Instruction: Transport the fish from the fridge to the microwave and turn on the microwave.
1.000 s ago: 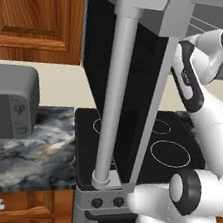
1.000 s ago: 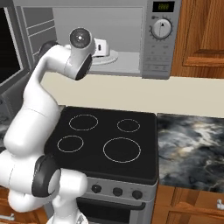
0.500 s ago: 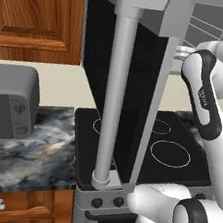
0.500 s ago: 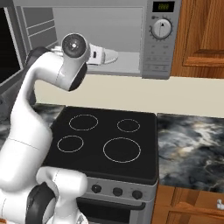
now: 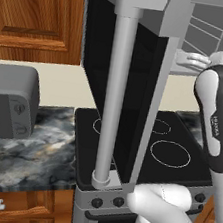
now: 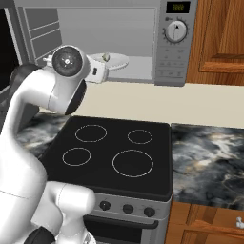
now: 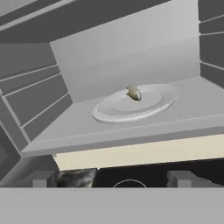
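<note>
inside the boxy grey microwave (image 6: 143,43), small olive fish (image 7: 134,92) lies on round plate (image 7: 162,100); gripper (image 7: 113,178) spread

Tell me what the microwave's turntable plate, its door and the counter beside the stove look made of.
Turntable plate: glossy white, probably ceramic or glass, with a smooth rim and soft shading.
Microwave door: black glass in a matte grey frame, metal or plastic; it reads dark and flat.
Counter: polished stone, likely marble or granite, with grey-and-black veining.
</note>
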